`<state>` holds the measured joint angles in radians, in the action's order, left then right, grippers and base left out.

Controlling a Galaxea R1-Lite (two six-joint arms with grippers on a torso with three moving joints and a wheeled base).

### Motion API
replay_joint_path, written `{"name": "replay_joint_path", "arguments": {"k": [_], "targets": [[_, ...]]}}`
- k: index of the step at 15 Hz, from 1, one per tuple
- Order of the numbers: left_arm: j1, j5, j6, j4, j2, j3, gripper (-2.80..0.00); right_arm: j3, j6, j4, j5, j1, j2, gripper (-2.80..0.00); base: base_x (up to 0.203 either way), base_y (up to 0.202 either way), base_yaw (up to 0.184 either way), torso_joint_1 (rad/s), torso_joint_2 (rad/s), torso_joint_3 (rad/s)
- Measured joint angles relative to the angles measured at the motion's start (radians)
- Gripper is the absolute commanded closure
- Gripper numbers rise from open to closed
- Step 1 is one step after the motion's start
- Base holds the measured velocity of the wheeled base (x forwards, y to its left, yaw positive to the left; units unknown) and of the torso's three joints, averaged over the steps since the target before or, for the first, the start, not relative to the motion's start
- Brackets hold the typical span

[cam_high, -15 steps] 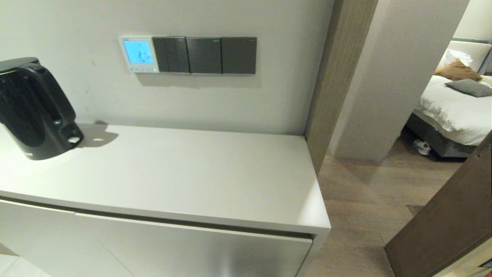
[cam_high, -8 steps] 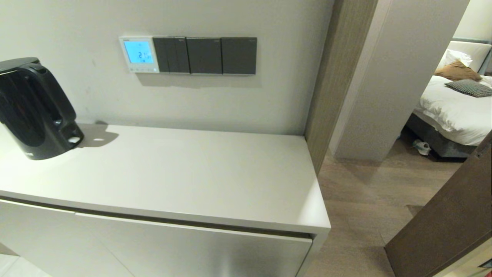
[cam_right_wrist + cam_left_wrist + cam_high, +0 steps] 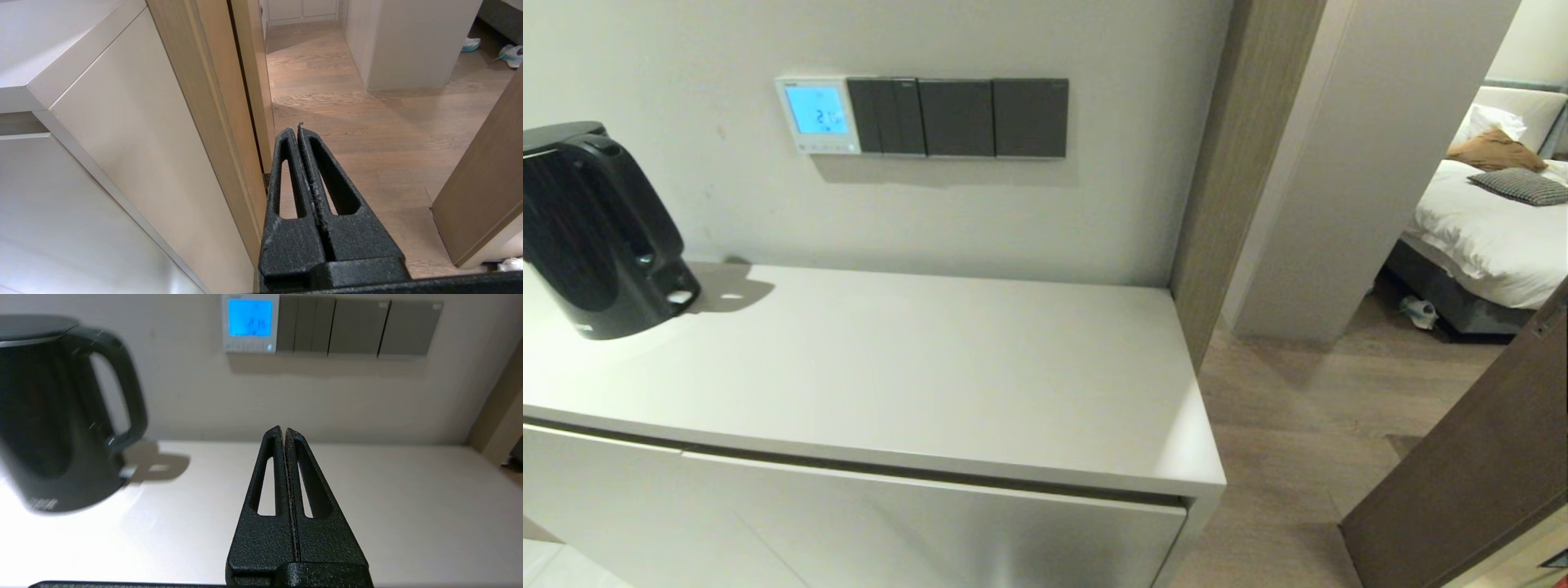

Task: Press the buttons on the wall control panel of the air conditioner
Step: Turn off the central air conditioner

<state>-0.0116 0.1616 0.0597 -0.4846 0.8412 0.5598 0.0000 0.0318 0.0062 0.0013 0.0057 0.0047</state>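
Note:
The white air conditioner control panel (image 3: 817, 115) hangs on the wall above the cabinet, with a lit blue screen and a row of small buttons under it. It also shows in the left wrist view (image 3: 250, 323). My left gripper (image 3: 283, 429) is shut and empty, over the cabinet top, well short of and below the panel. My right gripper (image 3: 298, 129) is shut and empty, low beside the cabinet's right end over the wooden floor. Neither gripper shows in the head view.
Three dark grey switch plates (image 3: 957, 118) sit right of the panel. A black kettle (image 3: 592, 233) stands at the left of the white cabinet top (image 3: 915, 367). A wooden door frame (image 3: 1229, 163) and an open door (image 3: 1478, 474) are on the right.

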Motion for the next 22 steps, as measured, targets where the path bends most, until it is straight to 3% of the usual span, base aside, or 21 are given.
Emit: {"name": "replay_joint_path", "arguments": {"k": [6, 9, 14, 22], "targets": [[-0.095, -0.032, 0.009, -0.222, 0.386, 0.192, 0.00, 0.000, 0.000, 0.000, 0.000, 0.000, 0.000, 0.00, 0.000, 0.000, 0.000, 0.000, 0.00, 0.000], [-0.145, -0.062, 0.009, -0.238, 0.528, 0.309, 0.00, 0.000, 0.000, 0.000, 0.000, 0.000, 0.000, 0.00, 0.000, 0.000, 0.000, 0.000, 0.00, 0.000], [-0.159, -0.080, 0.014, -0.243, 0.738, 0.517, 0.00, 0.000, 0.000, 0.000, 0.000, 0.000, 0.000, 0.00, 0.000, 0.000, 0.000, 0.000, 0.00, 0.000], [-0.137, -0.095, 0.018, -0.243, 0.917, 0.689, 0.00, 0.000, 0.000, 0.000, 0.000, 0.000, 0.000, 0.00, 0.000, 0.000, 0.000, 0.000, 0.00, 0.000]]}}
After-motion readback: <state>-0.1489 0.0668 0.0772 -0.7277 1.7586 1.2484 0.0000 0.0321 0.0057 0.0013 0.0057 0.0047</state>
